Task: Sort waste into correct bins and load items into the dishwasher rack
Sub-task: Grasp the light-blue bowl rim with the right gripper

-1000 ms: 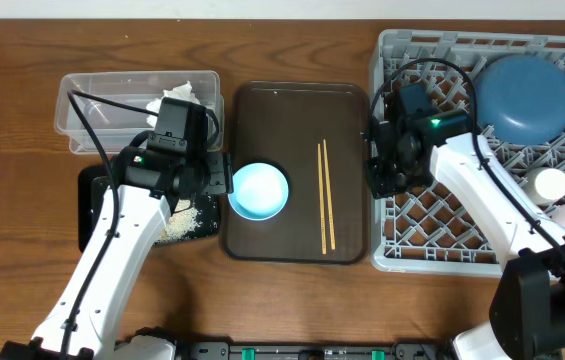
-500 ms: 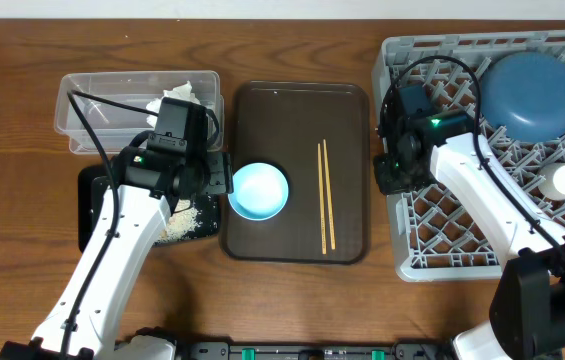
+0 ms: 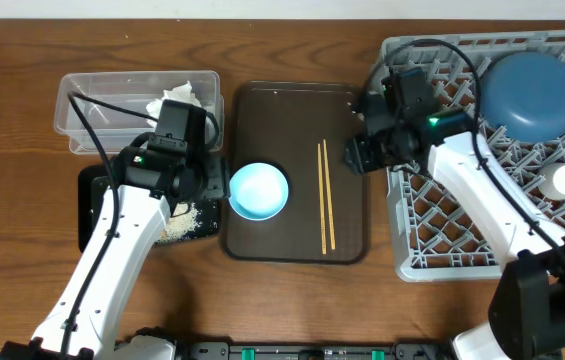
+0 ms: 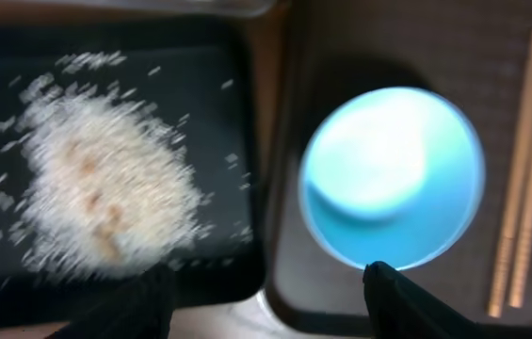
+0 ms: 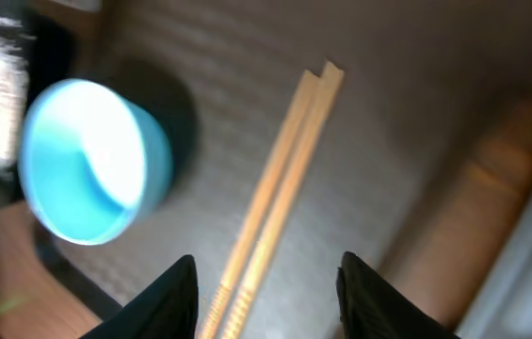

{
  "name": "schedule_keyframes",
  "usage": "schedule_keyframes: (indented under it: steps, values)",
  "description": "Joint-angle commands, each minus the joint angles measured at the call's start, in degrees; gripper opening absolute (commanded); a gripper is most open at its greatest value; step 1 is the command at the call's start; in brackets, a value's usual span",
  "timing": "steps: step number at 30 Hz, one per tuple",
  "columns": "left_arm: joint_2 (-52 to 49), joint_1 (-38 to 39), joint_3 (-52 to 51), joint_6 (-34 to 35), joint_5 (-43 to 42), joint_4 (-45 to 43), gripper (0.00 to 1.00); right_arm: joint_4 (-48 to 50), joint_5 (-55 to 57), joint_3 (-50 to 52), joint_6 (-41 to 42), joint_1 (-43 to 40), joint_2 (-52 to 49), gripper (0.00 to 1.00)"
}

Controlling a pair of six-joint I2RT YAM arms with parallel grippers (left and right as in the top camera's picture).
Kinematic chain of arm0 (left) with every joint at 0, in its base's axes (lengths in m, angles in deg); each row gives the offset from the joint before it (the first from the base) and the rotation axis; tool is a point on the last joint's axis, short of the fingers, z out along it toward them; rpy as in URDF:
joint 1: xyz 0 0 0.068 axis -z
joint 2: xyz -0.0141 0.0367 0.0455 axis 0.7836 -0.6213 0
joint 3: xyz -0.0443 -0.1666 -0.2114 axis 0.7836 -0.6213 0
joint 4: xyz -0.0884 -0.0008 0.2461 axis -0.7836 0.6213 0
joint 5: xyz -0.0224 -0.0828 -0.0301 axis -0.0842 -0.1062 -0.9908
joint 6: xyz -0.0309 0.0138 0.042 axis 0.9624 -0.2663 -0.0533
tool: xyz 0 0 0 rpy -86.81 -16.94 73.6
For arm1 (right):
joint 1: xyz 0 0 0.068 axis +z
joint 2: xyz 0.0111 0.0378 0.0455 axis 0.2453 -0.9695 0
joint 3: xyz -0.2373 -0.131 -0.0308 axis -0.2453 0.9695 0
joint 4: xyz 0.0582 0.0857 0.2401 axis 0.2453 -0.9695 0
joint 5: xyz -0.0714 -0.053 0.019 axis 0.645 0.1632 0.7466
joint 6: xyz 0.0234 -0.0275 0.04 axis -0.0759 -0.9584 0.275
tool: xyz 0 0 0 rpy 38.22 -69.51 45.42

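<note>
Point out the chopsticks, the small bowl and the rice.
chopsticks (image 3: pixel 326 196): overhead view, midway along the pair.
bowl (image 3: pixel 258 190): overhead view, its inside.
rice (image 4: pixel 105 193): left wrist view, middle of the heap.

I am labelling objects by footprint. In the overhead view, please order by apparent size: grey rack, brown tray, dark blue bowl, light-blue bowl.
1. grey rack, though cut off by the frame
2. brown tray
3. dark blue bowl, perhaps nearer the camera, but the gap is plain
4. light-blue bowl

Overhead stares straight down. Both wrist cameras hang close, sharing the small light-blue bowl (image 4: pixel 393 179) and wooden chopsticks (image 5: pixel 278 188).
</note>
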Motion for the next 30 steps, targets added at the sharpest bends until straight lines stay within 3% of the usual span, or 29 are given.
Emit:
schedule_keyframes:
  steps: [1, 9, 17, 20, 23, 27, 30]
  values:
    - [0.22, -2.21, 0.33, 3.48, 4.98, 1.36, 0.67, 2.32, -4.07, -1.2, 0.2, 4.42, 0.61, 0.49]
    - [0.26, -14.78, 0.33, 5.57, 3.63, 5.25, 0.67, 8.28, 9.7, -1.2, 7.04, 14.4, -2.27, 0.54]
    - [0.26, -21.79, 0.33, 5.55, 3.67, 6.75, 0.68, 11.06, 16.74, -1.2, 15.93, 18.84, -10.25, 0.51]
    - [0.26, -21.88, 0.33, 5.55, 3.67, 6.93, 0.68, 12.0, 16.72, -1.2, 17.46, 19.37, -13.07, 0.47]
    - [0.26, -21.86, 0.33, 5.55, 3.67, 6.91, 0.68, 13.05, 16.72, -1.2, 17.59, 19.85, -15.23, 0.33]
    - [0.26, -21.86, 0.33, 5.55, 3.67, 6.91, 0.68, 13.53, 16.74, -1.2, 17.57, 20.15, -17.05, 0.28]
    - [0.26, -21.86, 0.33, 5.55, 3.65, 7.06, 0.68, 13.09, 16.74, -1.2, 17.59, 20.15, -17.53, 0.17]
